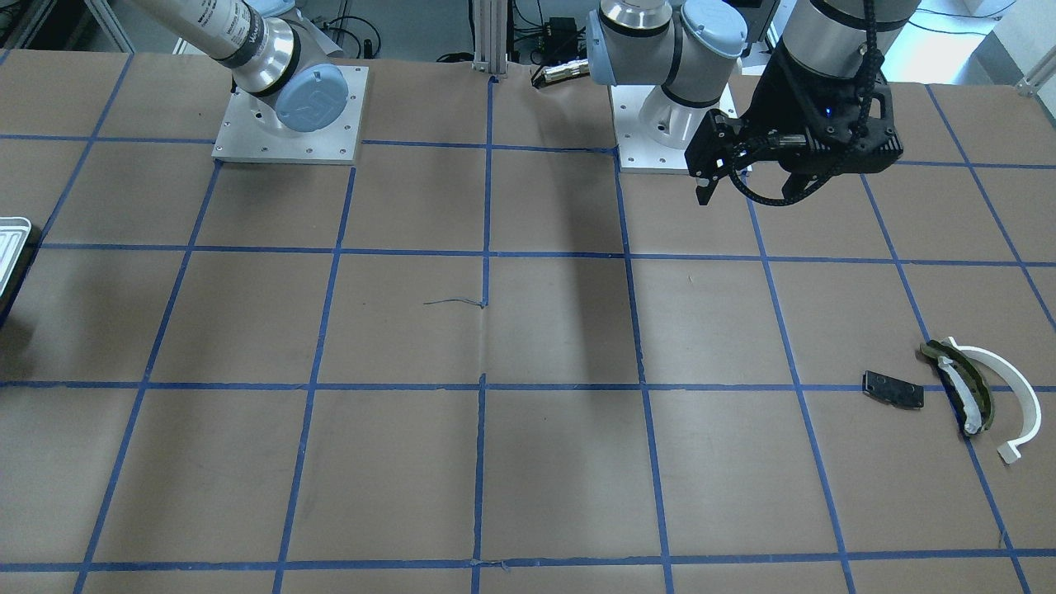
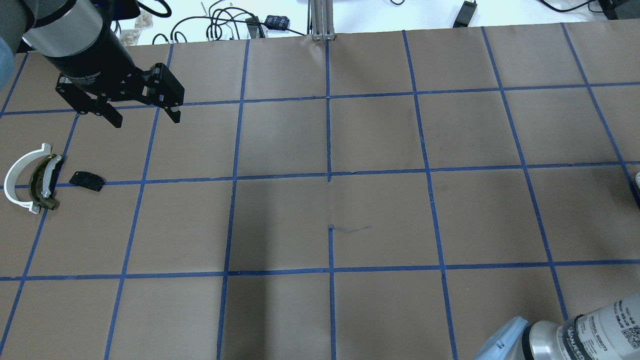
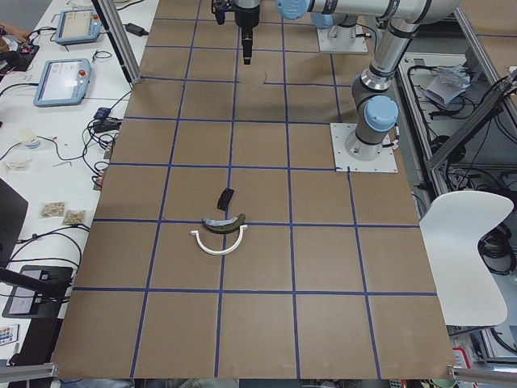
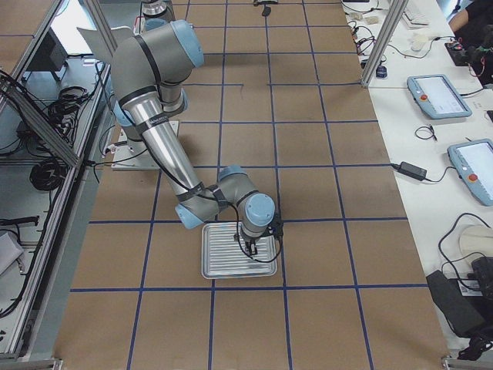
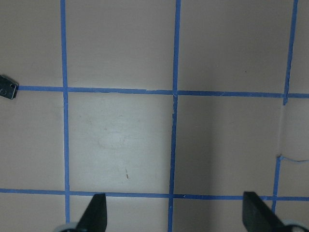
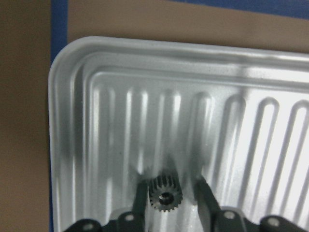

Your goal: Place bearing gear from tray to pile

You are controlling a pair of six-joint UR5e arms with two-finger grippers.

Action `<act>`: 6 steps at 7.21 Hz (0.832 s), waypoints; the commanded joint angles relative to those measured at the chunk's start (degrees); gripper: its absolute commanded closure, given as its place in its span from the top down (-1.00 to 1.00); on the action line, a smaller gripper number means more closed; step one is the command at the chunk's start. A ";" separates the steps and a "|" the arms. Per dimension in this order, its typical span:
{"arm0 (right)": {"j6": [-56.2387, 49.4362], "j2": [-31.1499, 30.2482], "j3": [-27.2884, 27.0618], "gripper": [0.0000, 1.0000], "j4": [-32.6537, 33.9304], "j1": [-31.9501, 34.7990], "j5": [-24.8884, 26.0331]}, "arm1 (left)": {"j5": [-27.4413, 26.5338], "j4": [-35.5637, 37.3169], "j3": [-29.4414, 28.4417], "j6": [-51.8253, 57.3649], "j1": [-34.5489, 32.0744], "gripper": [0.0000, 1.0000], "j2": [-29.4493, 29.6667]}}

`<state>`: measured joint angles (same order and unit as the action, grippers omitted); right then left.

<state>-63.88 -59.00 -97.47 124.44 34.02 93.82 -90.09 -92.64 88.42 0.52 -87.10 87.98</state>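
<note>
The gear [image 6: 165,195] is small, dark and has teeth all round. It lies flat in the tray [image 6: 72,145], near the middle. The right gripper [image 6: 169,202] is low over the tray with one finger on each side of the gear. The fingers [image 6: 203,200] are about half open. One is right next to the gear and the other has a small gap, so they are not holding it. From the side, the right arm bends down to the tray at the robot's right end of the table [image 1: 544,330]. The pile [image 1: 961,384] is far off at the other end. It has a white arc [image 2: 17,175], a dark curved piece [image 2: 46,187] that lies against the arc, and a flat black plate [image 2: 86,180] just beside them. The left gripper [image 2: 146,121] hangs in the air near the pile. Its fingers are wide open and hold nothing.
</note>
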 commanded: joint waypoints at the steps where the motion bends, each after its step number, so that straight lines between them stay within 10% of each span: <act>1: 0.07 -0.06 0.00 -1.00 -0.08 0.00 0.05 | 0.00 0.00 0.00 0.00 0.00 1.00 0.00; 6: 10.57 -14.17 0.09 -1.00 -13.83 5.93 0.40 | 0.00 0.00 0.00 0.00 0.00 1.00 -0.35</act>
<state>-57.79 -68.12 -97.35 116.71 36.45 94.47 -90.09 -92.64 88.43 0.53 -87.10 87.69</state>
